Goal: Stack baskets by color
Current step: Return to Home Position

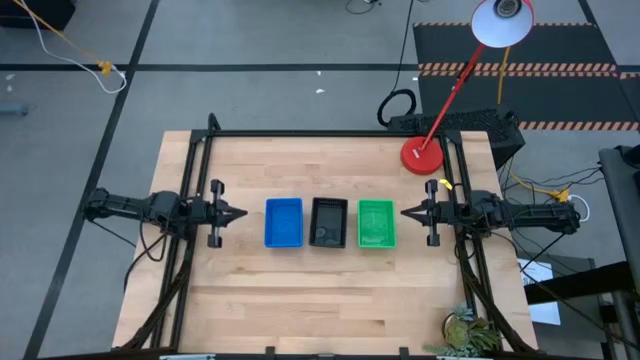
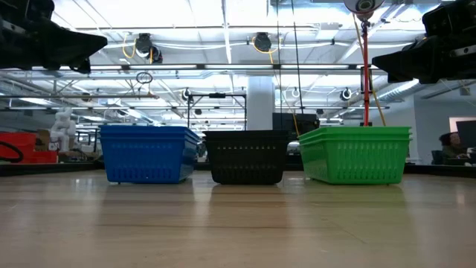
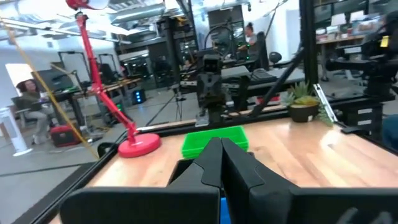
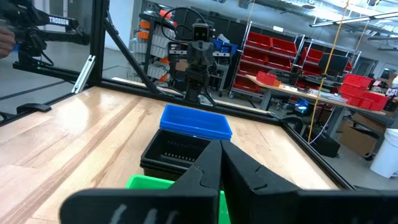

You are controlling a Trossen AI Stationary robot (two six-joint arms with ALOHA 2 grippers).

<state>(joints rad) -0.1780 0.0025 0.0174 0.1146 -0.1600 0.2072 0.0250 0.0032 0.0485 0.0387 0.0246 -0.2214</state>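
Observation:
Three stacks of baskets rest on their bases in a row at the table's middle: blue at the left, black in the middle, green at the right. The low view shows the same row: blue, black, green. My left gripper hovers level at the table's left side, shut, pointing at the blue stack with a gap between. My right gripper hovers level at the right side, shut, pointing at the green stack.
A red lamp base stands at the table's far right, its red arm rising to a white shade. A small potted plant sits at the near right corner. Bare wood lies in front of and behind the baskets.

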